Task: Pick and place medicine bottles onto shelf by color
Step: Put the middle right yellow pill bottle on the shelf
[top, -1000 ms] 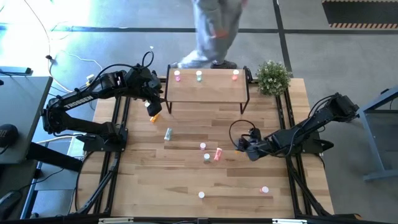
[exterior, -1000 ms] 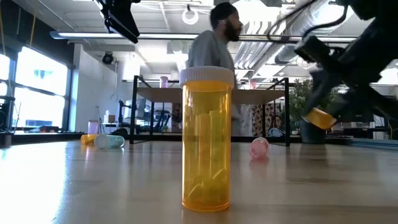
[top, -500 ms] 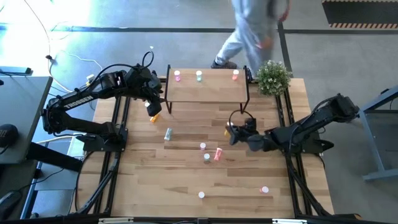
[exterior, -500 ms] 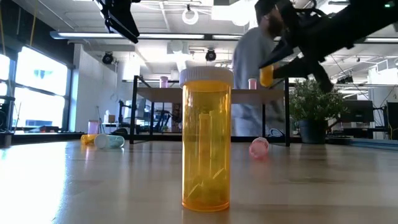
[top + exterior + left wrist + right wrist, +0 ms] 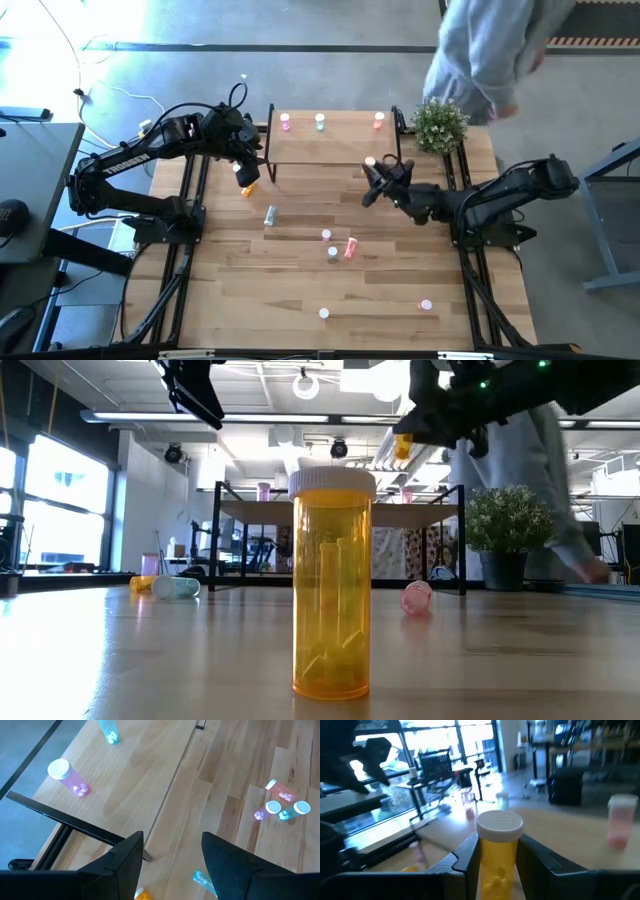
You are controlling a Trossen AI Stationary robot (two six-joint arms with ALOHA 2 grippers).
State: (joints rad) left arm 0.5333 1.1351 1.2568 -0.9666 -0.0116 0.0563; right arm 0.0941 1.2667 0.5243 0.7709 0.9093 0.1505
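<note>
Right gripper (image 5: 371, 180) is raised above the front right part of the shelf (image 5: 330, 145), clamped on an orange bottle (image 5: 498, 855) with a white cap, held upright between its fingers (image 5: 470, 857). Left gripper (image 5: 247, 172) hangs at the shelf's left end, jaws parted, holding nothing. On the shelf's back edge: a pink bottle (image 5: 285, 122), a pale green bottle (image 5: 320, 121), a red-pink bottle (image 5: 378, 121). Loose bottles lie on the bench (image 5: 300, 290): a green bottle (image 5: 270, 214) on its side, a cluster of three (image 5: 338, 246) at mid-bench, two more nearer the front. A person (image 5: 490, 50) passes behind the plant (image 5: 438, 123).
</note>
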